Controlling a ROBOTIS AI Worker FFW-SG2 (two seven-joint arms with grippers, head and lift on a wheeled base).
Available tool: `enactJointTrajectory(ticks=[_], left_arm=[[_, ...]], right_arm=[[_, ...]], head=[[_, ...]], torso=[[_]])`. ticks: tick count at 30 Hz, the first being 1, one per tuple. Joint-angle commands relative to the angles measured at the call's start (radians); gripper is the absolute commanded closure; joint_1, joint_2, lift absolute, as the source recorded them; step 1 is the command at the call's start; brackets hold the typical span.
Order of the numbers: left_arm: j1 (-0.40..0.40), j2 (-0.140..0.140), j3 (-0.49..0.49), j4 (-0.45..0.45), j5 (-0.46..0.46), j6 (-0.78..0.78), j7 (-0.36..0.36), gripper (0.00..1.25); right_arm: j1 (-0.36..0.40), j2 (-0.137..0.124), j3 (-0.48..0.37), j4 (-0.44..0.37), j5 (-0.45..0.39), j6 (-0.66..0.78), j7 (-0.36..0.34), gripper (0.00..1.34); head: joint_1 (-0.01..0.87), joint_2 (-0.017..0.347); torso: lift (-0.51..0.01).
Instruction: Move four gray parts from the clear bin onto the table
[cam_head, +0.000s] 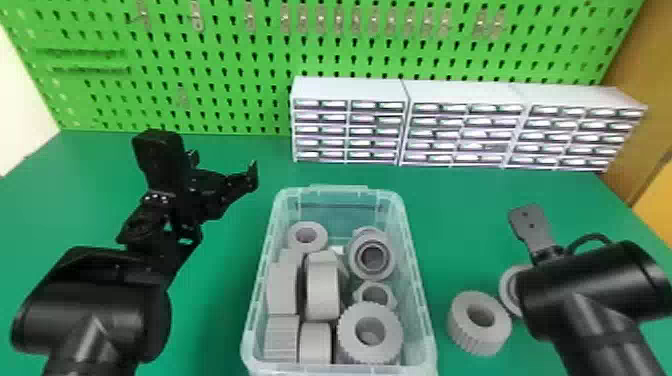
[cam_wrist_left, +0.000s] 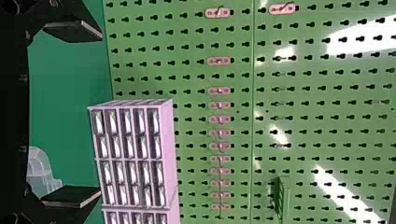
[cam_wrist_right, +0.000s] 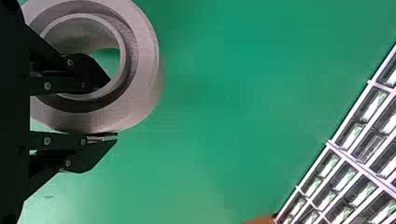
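Note:
In the head view my left gripper (cam_head: 222, 167) is raised over the table, left of the clear bin (cam_head: 425, 320), with nothing between its spread fingers. The left wrist view shows this left gripper (cam_wrist_left: 100, 113) open too. My right gripper (cam_head: 532, 230) is low at the right, partly behind its own arm. Seen from its wrist, the right gripper (cam_wrist_right: 116, 111) is shut on the wall of a gray ring (cam_wrist_right: 147, 70), one finger inside the hole, one outside. That ring (cam_head: 507, 290) is beside a ribbed gray part (cam_head: 480, 322) on the table. Several gray parts (cam_head: 371, 332) fill the bin.
White drawer cabinets (cam_head: 345, 90) stand along the back of the green table (cam_head: 220, 300), before a green pegboard (cam_head: 225, 65). The bin's right wall separates its contents from the parts outside. A wooden panel (cam_head: 645, 100) rises at the right.

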Motion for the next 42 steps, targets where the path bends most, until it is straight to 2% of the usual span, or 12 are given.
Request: enactJointTrajectory(ticks=[1,5,18,28,37,42], left_arm=[[-0.003,0.0,0.0,0.0,-0.002,-0.001,-0.001,0.12],[-0.004,0.0,-0.002,0.0,-0.005,0.001,-0.002,0.12],[-0.003,0.0,-0.002,0.001,-0.008,0.001,-0.008,0.12],[-0.003,0.0,-0.003,0.001,-0.008,0.002,-0.01,0.12],[-0.001,0.0,-0.002,0.001,-0.006,0.002,-0.011,0.12],[-0.003,0.0,-0.002,0.001,-0.006,0.002,-0.011,0.12]], right_arm=[[-0.003,0.002,-0.007,0.0,-0.011,-0.009,0.0,1.21],[0.001,0.011,-0.056,0.002,-0.064,-0.038,0.0,1.02],[0.034,0.051,-0.219,0.025,-0.195,-0.135,0.0,1.02],[0.032,0.052,-0.228,0.032,-0.193,-0.142,0.0,1.01],[0.035,0.057,-0.231,0.028,-0.19,-0.164,0.0,0.65],[0.034,0.055,-0.228,0.028,-0.185,-0.164,0.0,0.55]], head=[[0.686,0.026],[0.686,0.026],[0.686,0.026],[0.686,0.026],[0.686,0.026],[0.686,0.026]], torso=[[-0.05],[-0.05],[-0.05],[-0.05],[-0.05],[-0.05]])
